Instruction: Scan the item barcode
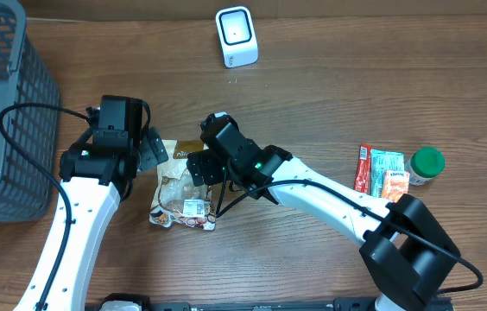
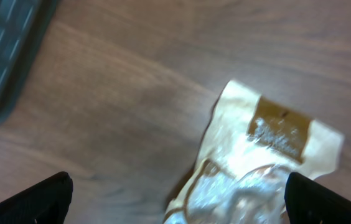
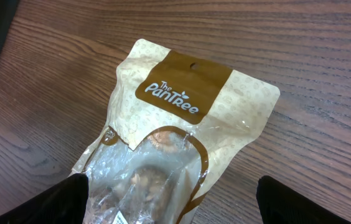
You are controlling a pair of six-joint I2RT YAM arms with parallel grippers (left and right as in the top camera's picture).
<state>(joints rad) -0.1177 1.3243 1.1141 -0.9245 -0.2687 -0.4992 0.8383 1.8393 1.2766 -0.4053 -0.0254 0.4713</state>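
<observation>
The snack bag (image 1: 183, 197) lies flat on the wooden table (image 1: 313, 95), near the middle in the overhead view, with its brown header toward 12 o'clock. A small white barcode label (image 1: 194, 207) faces up near its 6 o'clock end. Through the clear window of the bag some brown pieces show – what they are I cannot tell.

The right gripper (image 1: 202, 169) hovers over the bag, jaws spread and released; in the right wrist view its dark fingers (image 3: 45, 202) stand on either side of the bag's width, gripping nothing. The left gripper (image 1: 151, 151) is at the bag's 10 o'clock corner, its fingers (image 2: 35, 199) also wide apart and holding nothing.

From the bag, the white scanner (image 1: 236, 36) stands at 12 o'clock, well apart. The grey mesh basket (image 1: 6, 104) is at 9 o'clock – only its grid wall and floor are seen. At 3 o'clock lie a few small packets (image 1: 382, 171), with a green-lidded jar (image 1: 426, 164) just beside them; its contents are hidden.
</observation>
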